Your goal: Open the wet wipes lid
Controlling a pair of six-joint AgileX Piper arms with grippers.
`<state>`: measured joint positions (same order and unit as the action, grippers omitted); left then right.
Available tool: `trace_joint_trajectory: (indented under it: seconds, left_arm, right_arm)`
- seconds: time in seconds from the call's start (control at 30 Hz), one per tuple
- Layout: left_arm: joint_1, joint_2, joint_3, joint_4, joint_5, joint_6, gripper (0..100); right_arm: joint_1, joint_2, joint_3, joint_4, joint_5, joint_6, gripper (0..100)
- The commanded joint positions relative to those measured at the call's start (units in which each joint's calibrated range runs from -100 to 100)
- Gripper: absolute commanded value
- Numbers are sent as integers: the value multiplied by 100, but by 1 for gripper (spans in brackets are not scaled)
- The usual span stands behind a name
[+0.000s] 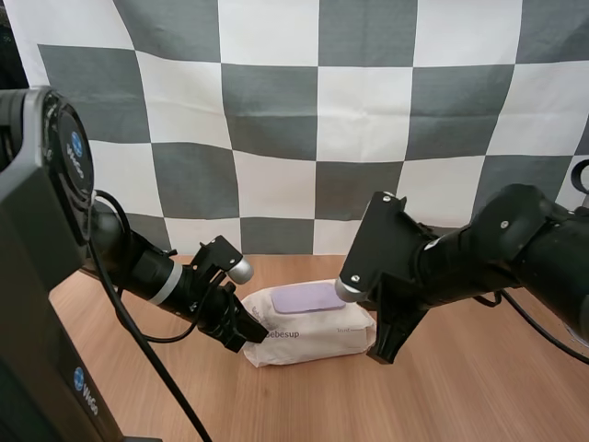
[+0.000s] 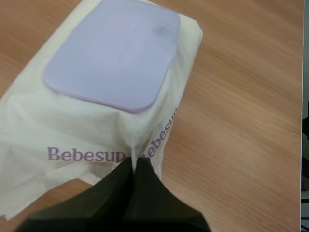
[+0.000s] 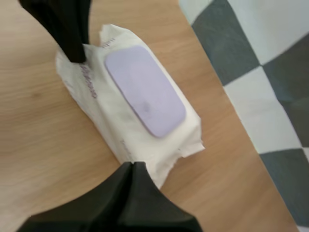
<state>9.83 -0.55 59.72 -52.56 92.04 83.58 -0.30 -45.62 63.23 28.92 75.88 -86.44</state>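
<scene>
Centrally in the high view, the wet wipes pack point(image 1: 313, 333) lies on the bench point(image 1: 479, 387), its lid point(image 1: 306, 296) closed. Left wrist view: the left end effector point(image 2: 133, 163) is pressed together, apparently pinching the pack's end seam. Right wrist view: the right end effector point(image 3: 133, 165) is closed into one wedge at the opposite end.

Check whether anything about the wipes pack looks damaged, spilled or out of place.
Nothing stands out. The wet wipes pack lies flat on the table, its purple lid closed and flush, nothing spilled. It is only crumpled at its sealed ends, where the left pincer and right pincer sit, one at each end.
</scene>
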Motion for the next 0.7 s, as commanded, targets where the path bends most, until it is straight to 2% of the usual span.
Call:
trace_joint_trajectory:
  seconds: [0.0,0.1,0.13,0.27,0.33,0.67]
  left_arm:
    - [-4,7,5,11,117,0,0]
    - [-4,7,5,11,382,0,0]
    - [-4,7,5,11,402,0,0]
    - [-4,7,5,87,489,-88,0]
    - [-4,7,5,165,648,-114,0]
    - [-4,-7,5,365,796,-202,0]
  right_arm:
    - [85,389,-3,536,22,-1205,0]
    - [263,812,-3,548,22,-1205,0]
    - [331,934,-3,535,22,-1193,6]
    - [524,1218,-3,549,-143,-1023,44]
    - [568,1244,-3,549,-342,-974,54]
    - [584,1355,-3,731,-1146,-1030,52]
